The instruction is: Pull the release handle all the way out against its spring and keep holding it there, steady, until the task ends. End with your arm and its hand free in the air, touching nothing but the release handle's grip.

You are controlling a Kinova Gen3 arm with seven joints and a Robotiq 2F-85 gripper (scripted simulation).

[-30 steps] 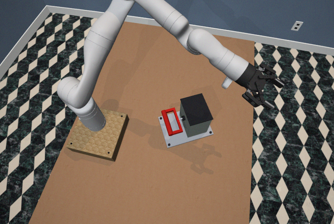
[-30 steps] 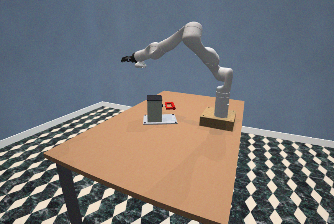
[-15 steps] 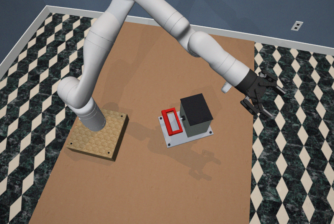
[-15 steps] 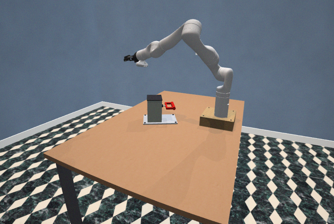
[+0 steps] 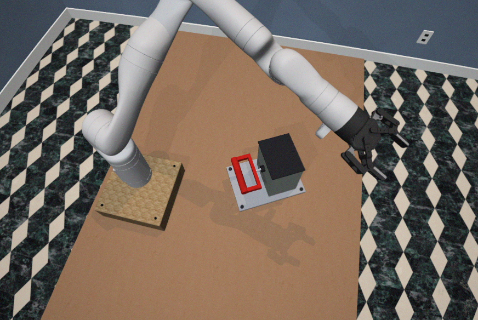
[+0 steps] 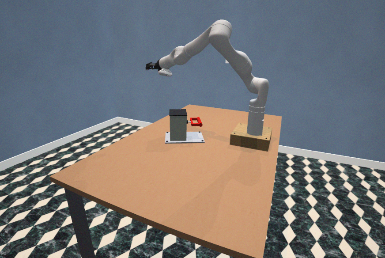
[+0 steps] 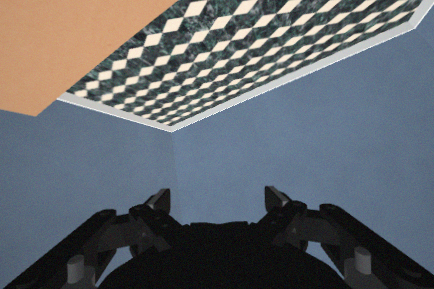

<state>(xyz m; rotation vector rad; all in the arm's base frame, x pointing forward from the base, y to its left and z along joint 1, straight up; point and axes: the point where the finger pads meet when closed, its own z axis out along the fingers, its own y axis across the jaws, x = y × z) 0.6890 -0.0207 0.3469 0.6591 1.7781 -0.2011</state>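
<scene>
The red release handle point(image 5: 238, 174) point(image 6: 199, 122) is a rectangular loop on a short rod that sticks out of a grey housing with a black top point(image 5: 279, 156) point(image 6: 177, 127). The housing stands on a light base plate point(image 5: 250, 201) point(image 6: 194, 138). The handle sits close to the housing. My gripper point(image 5: 393, 159) point(image 6: 148, 66) point(image 7: 217, 198) is open and empty. It hangs high in the air near the table's edge, on the housing's side away from the handle, and touches nothing. The wrist view shows only the fingers, the wall, the floor and a table corner point(image 7: 75, 23).
The brown table point(image 5: 193, 270) point(image 6: 171, 186) carries the plate and the wooden block point(image 5: 142, 202) point(image 6: 250, 141) that my arm stands on. A checkered floor lies around the table.
</scene>
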